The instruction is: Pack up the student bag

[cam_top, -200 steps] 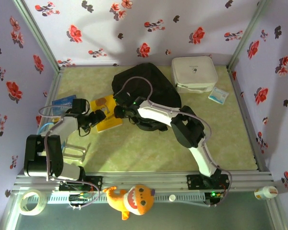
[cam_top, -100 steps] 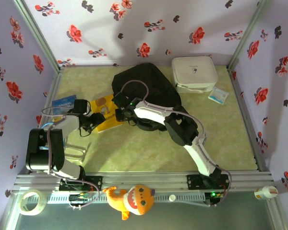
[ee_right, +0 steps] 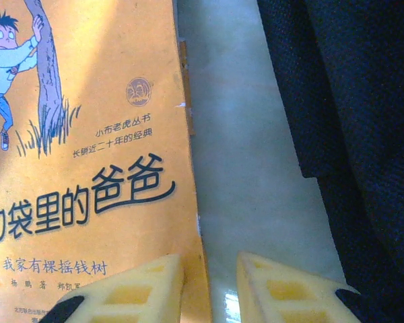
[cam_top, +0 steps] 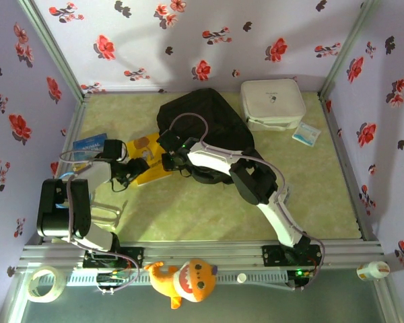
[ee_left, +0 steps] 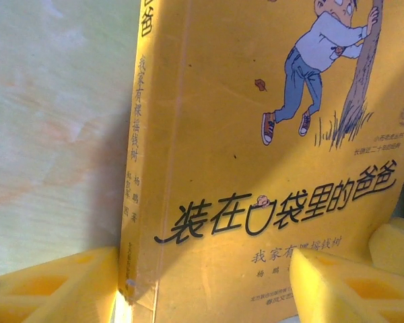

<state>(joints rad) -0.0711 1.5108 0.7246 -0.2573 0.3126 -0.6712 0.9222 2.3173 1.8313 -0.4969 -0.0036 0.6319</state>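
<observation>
Overhead, green tabletop (cam_top: 188, 208), floral walls (cam_top: 141, 40), left claw (ee_left: 202, 282) apart, right claw (ee_right: 209, 289) apart

Yellow book (ee_left: 229, 121), black student bag (cam_top: 209, 114)

Bright even overhead light; warm, glary, softly blurred wrist close-ups.

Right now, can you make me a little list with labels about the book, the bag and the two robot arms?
book: yellow paperback book, flat on the table, a strip of table between it and the bag
bag: large black fabric backpack, book not inside yet
left jaws: open, astride the book's spine edge
right jaws: open, astride the book's opposite edge
also there: white rounded-square zip case
</observation>
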